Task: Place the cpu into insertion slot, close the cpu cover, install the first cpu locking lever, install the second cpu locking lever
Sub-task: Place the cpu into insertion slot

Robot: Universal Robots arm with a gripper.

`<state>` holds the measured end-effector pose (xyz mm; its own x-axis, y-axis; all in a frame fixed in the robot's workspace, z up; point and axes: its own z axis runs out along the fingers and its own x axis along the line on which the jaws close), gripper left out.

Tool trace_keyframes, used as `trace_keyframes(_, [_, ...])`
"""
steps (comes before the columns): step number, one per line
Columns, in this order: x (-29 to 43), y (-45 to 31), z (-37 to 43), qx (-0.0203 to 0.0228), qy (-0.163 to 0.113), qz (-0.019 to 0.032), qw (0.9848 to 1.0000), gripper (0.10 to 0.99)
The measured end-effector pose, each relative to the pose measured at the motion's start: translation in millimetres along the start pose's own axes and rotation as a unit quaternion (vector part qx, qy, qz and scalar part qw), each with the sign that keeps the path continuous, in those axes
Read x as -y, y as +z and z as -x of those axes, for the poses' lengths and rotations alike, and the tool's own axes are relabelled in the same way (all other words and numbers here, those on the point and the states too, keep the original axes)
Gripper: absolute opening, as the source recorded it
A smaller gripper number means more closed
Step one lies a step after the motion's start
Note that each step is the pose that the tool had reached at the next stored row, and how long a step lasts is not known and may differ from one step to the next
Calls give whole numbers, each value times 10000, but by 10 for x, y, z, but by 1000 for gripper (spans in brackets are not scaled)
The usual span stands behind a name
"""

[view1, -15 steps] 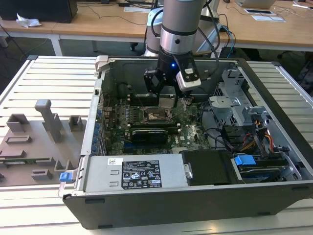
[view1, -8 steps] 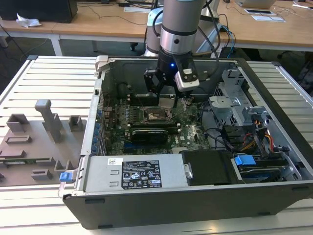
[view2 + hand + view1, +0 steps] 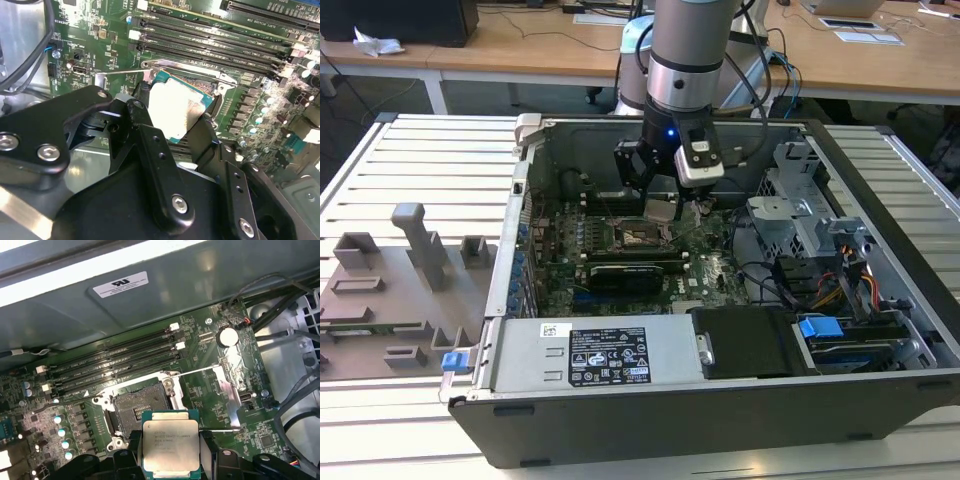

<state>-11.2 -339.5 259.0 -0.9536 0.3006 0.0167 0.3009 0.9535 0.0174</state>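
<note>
Exterior view: the robot arm's gripper hangs inside an open computer case, its fingers clamped on the edges of the cpu, held above the green motherboard. In the first wrist view the cpu lies silvery side up between the black fingers, near the open, empty socket and not yet seated in it.
</note>
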Motion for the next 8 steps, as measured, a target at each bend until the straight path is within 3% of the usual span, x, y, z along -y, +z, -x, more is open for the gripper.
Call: trace_keyframes(8, [0,2,0,7,274,-1,9996,545])
